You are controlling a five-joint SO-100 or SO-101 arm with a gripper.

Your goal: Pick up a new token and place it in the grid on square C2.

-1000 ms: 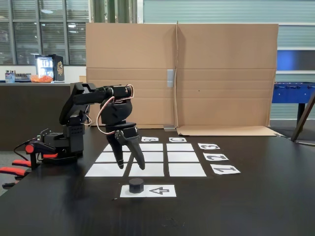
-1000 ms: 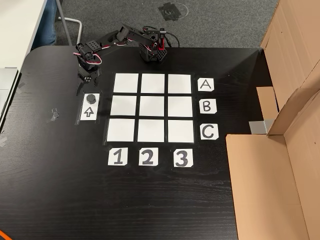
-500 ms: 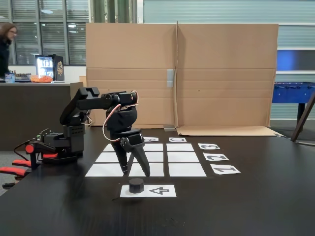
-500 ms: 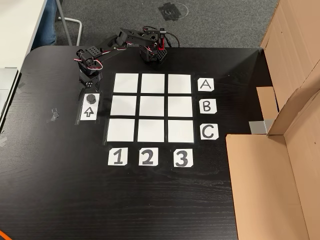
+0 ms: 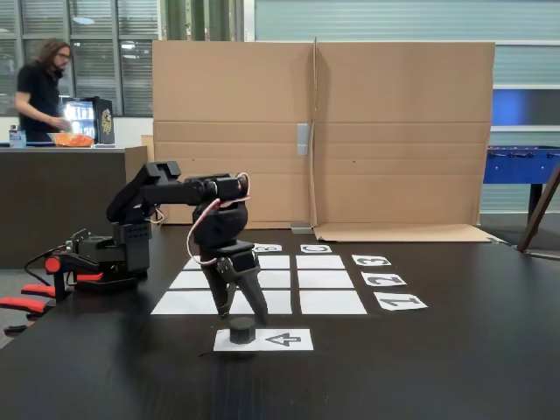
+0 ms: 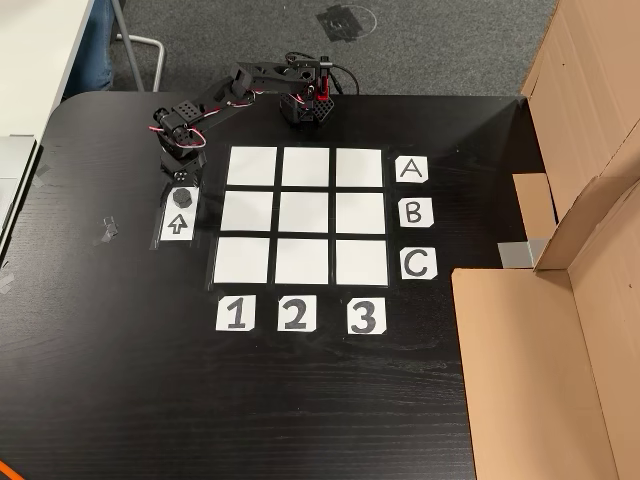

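The token (image 5: pixel 242 330) (image 6: pixel 182 196), a small black puck, sits on the end of a white sheet with an arrow (image 5: pixel 282 339) (image 6: pixel 178 224), beside the grid (image 5: pixel 325 302) (image 6: pixel 248 262). My gripper (image 5: pixel 241 317) (image 6: pixel 181 180) hangs open just above the token, fingers pointing down and spread to either side, holding nothing. Square C2 (image 5: pixel 325 279) (image 6: pixel 302 262) is a bare white cell, as are the other cells I can see.
The arm's base (image 5: pixel 109 254) (image 6: pixel 305 103) stands at the grid's A side, with red clamps (image 5: pixel 35 293) beside it. Label cards A/B/C (image 6: pixel 414 215) and 1/2/3 (image 6: pixel 294 314) edge the grid. Cardboard walls (image 5: pixel 324 131) (image 6: pixel 560 300) border the table. A person (image 5: pixel 39 87) stands far behind.
The open gripper has lowered to just above the token. A person has walked into the background.
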